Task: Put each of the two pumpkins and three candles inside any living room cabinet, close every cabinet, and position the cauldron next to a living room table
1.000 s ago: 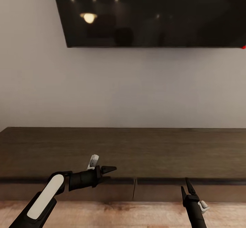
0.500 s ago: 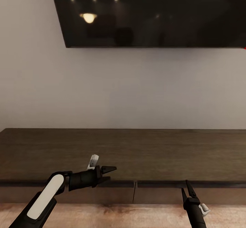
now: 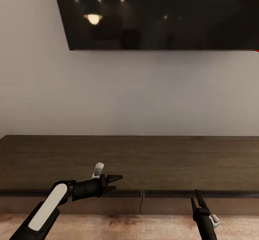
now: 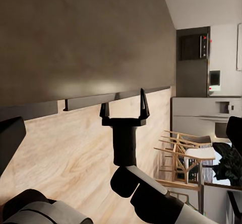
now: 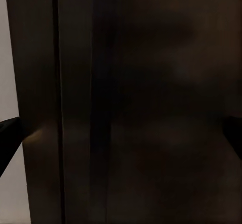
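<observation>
Head view: your left gripper (image 3: pixel 116 182) hangs open and empty over the cabinet (image 3: pixel 151 159) front edge. Your right gripper (image 3: pixel 197 198) sits spread, empty, before the right drawer front. Both drawers look closed under the TV (image 3: pixel 158 13).

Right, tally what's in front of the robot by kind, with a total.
Cabinet: 1
Drawer fronts on it: 2, left and right, both closed
Wall screen: 1
Grippers: 2, left gripper and right gripper, both open and empty
Total: 6
</observation>
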You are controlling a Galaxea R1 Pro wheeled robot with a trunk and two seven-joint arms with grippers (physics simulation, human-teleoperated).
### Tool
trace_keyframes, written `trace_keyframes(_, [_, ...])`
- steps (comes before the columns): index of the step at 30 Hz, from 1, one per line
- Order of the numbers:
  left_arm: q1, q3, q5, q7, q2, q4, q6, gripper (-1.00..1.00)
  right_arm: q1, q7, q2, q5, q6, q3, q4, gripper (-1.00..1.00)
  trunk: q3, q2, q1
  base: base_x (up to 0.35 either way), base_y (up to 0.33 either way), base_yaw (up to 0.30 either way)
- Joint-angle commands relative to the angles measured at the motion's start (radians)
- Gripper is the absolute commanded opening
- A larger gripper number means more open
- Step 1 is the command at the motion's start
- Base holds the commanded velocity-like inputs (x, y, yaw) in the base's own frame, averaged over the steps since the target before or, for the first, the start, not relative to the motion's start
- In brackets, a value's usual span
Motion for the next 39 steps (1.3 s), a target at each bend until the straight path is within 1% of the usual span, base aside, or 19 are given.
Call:
trace_keyframes(1, [-0.001, -0.001, -0.008, -0.008, 0.001, 0.000, 0.001, 1.00, -0.020, -0.004, 0.000, -0.007, 0.007, 0.002, 0.004, -1.00, -0.001, 0.000, 0.000, 0.000, 0.000, 0.000])
trace_keyframes(17, [-0.001, 0.000, -0.007, -0.009, 0.001, 0.000, 0.001, 1.00, -0.020, -0.005, -0.001, -0.007, 0.007, 0.002, 0.004, -1.00, -0.001, 0.000, 0.000, -0.030, 0.000, 0.000])
trace_keyframes(24, [-0.001, 0.000, -0.008, -0.009, 0.001, 0.000, 0.001, 1.00, -0.020, -0.006, 0.000, -0.007, 0.007, 0.002, 0.004, -1.00, -0.001, 0.000, 0.000, -0.108, 0.000, 0.000])
trace_keyframes(39, [-0.001, 0.000, -0.007, -0.009, 0.001, 0.000, 0.001, 1.00, -0.020, -0.006, -0.001, -0.007, 0.008, 0.002, 0.004, -1.00, -0.001, 0.000, 0.000, -0.004, 0.000, 0.000])
